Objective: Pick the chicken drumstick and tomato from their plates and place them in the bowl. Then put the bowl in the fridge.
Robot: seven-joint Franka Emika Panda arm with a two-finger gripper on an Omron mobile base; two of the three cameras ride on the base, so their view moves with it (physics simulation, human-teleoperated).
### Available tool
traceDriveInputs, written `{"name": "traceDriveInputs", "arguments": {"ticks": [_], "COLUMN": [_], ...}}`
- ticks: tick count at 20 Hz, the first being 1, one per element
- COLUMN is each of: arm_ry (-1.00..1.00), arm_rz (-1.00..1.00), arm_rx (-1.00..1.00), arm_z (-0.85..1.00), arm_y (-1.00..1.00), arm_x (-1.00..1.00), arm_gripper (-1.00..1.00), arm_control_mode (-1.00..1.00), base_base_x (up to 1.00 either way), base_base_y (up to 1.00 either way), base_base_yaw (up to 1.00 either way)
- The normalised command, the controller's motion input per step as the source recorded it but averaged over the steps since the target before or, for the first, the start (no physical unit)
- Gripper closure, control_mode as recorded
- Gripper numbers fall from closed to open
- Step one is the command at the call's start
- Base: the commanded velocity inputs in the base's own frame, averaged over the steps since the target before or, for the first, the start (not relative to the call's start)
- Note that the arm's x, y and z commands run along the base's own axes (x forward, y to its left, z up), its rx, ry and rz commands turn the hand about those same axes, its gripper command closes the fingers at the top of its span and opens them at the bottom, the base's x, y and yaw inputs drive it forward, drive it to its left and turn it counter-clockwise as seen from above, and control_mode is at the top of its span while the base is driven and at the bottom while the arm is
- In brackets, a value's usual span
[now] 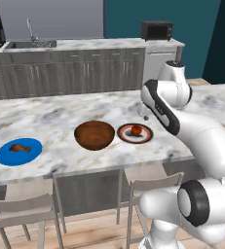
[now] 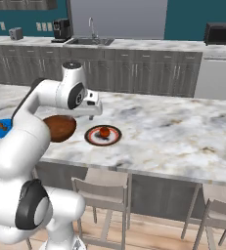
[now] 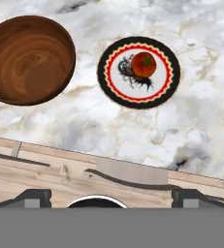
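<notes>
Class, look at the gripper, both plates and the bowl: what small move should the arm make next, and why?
Probably lower the open gripper toward the tomato. The tomato sits on the dark-rimmed plate, the drumstick on the blue plate, and the bowl looks empty.

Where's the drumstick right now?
The chicken drumstick lies on the blue plate, far left on the counter in the left base view, left of the empty bowl.

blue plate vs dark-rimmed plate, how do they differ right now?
The blue plate is plain bright blue; the dark-rimmed plate has a dark rim, a red ring and a pale centre. The blue plate carries the chicken drumstick; the dark-rimmed one carries the tomato. They flank the bowl on opposite sides. Both are flat, round, on the marble counter.
</notes>
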Motion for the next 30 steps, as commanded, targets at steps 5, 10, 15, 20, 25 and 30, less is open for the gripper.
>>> {"name": "traceDriveInputs", "arguments": {"ticks": [5,10,15,20,25,30], "arm_ry": [-0.01,0.00,0.07,0.03,0.01,-0.01], "arm_rz": [0.17,0.12,0.03,0.04,0.03,0.01], "arm_rx": [-0.05,-0.09,-0.16,-0.06,0.00,0.00], "arm_z": [-0.27,-0.28,-0.26,-0.29,-0.29,-0.31], "arm_y": [-0.01,-0.02,-0.02,-0.03,-0.02,0.00], "arm_x": [0.41,0.40,0.42,0.39,0.37,0.33], "arm_gripper": [-1.00,-1.00,-1.00,-1.00,-1.00,-1.00], "arm_control_mode": [-1.00,-1.00,-1.00,-1.00,-1.00,-1.00], "base_base_x": [0.00,0.00,0.00,0.00,0.00,0.00], "base_base_y": [0.00,0.00,0.00,0.00,0.00,0.00], "base_base_yaw": [0.00,0.00,0.00,0.00,0.00,0.00]}}
